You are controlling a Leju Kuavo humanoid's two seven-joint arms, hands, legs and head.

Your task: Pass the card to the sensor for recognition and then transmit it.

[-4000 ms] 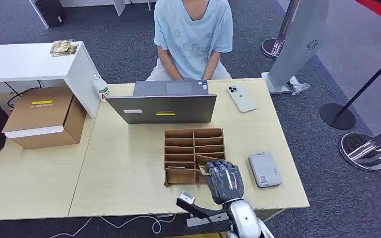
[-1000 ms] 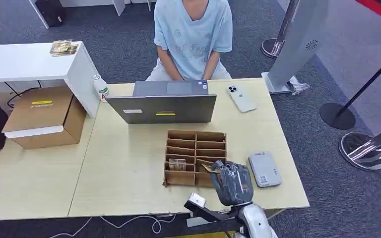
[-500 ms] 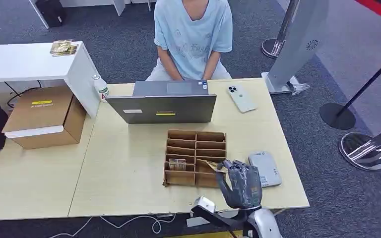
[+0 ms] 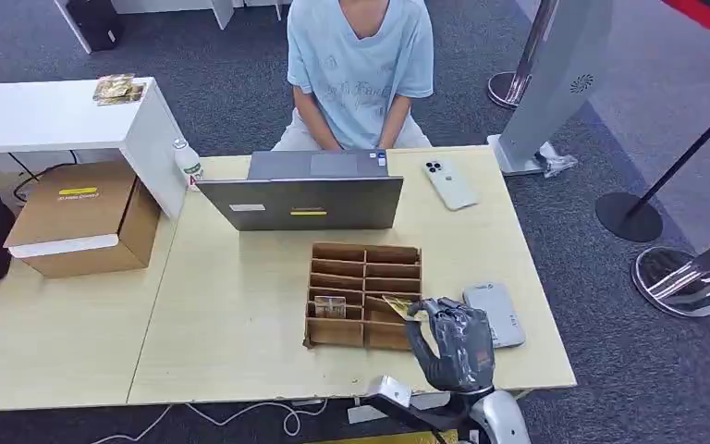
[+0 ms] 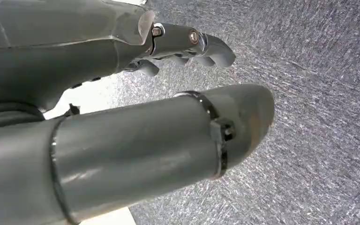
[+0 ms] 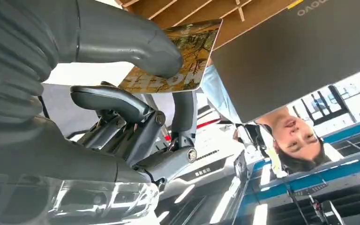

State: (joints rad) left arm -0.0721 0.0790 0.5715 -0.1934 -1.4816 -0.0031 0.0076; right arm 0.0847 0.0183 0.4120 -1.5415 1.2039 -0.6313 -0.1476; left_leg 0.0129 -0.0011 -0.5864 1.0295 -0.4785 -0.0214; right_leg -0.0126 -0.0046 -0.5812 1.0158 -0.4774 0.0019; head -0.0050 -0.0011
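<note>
In the head view, the right hand (image 4: 453, 344) is seen raised over the near right part of the table (image 4: 240, 314), between the cardboard divider tray (image 4: 362, 294) and the grey card reader (image 4: 494, 314). A card (image 4: 395, 304) is pinched at its fingertips, its free end jutting out over the tray's right column; held by one edge this way, its face is judged to be left clear for the sensor. Another card (image 4: 330, 306) stands in a left compartment. A laptop (image 4: 307, 192) and a white phone (image 4: 449, 184) lie farther off, before a seated person (image 4: 359, 69).

In the left wrist view, the left hand (image 5: 187, 42) hangs over grey carpet (image 5: 318, 93), with nothing held and its fingers loosely apart.

In the right wrist view, the card (image 6: 178, 56) is clamped between the thumb (image 6: 140, 44) and a finger beneath, and a printed landscape face is shown.
</note>
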